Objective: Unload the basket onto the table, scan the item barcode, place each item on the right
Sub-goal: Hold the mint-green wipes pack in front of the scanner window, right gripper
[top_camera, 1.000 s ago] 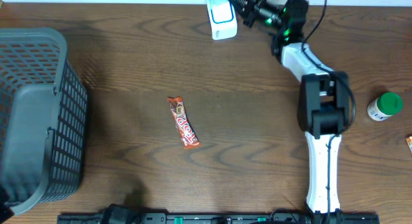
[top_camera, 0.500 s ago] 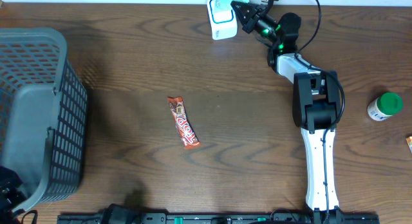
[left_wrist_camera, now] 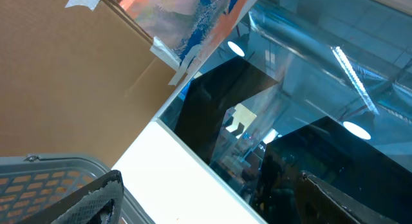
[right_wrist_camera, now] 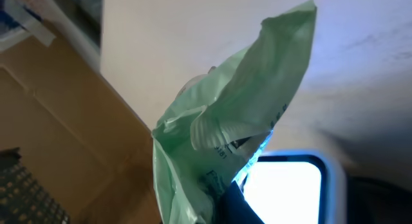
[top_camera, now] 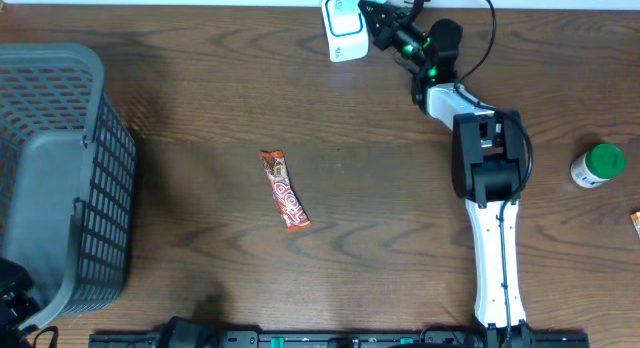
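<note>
My station: a lab bench staged as a checkout. Wood table (top_camera: pixel 200 138), grey basket (top_camera: pixel 60 118) left, scanner (top_camera: pixel 345 36) far, cardboard (left_wrist_camera: pixel 64 76) and glass (left_wrist_camera: pixel 309 56) beyond.

The overhead camera looked straight down from high above the dark brown wooden table (top_camera: pixel 200 118). The left wrist camera sat well above the table's left end and was tilted upward. It shared only the grey plastic mesh basket (left_wrist_camera: pixel 38 166) with the overhead view. The right wrist camera faced roughly level, very near the pale green plastic packet (right_wrist_camera: pixel 238 108) and the white box-shaped scanner (right_wrist_camera: pixel 283 185). Both also appeared overhead at the far edge.
</note>
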### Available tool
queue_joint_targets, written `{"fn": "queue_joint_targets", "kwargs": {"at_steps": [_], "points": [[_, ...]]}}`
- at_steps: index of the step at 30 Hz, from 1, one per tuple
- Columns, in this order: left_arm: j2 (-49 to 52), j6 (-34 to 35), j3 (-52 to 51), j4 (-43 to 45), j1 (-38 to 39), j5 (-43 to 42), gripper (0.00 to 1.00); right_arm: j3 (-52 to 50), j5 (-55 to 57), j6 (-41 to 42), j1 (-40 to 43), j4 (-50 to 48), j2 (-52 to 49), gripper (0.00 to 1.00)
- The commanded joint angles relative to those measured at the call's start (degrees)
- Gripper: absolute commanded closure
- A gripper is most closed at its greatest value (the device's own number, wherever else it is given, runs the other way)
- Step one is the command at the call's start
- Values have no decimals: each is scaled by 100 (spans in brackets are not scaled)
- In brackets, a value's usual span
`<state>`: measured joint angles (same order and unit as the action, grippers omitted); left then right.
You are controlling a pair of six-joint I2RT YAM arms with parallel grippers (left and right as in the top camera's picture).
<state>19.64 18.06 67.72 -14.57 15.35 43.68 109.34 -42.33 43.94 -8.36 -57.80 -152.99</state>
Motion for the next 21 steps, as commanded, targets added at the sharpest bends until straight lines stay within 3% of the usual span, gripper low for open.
{"fn": "queue_joint_targets", "kwargs": {"at_steps": [1,7,10,16,21], "points": [[-28,24,-50,48,-35,52,15,48,-374,527,-66,-765,9,99],[-31,24,-50,59,-35,52,15,50,-409,2675,157,-2900,70,99],[-31,24,-50,59,-35,52,15,50,-487,3346,245,-3174,199,99],[-31,26,-50,66,-35,52,15,50,-1060,3501,155,-2328,848,98],[-33,15,-50,127,-35,57,15,50,-1447,2546,-4,-306,1869,98]]}}
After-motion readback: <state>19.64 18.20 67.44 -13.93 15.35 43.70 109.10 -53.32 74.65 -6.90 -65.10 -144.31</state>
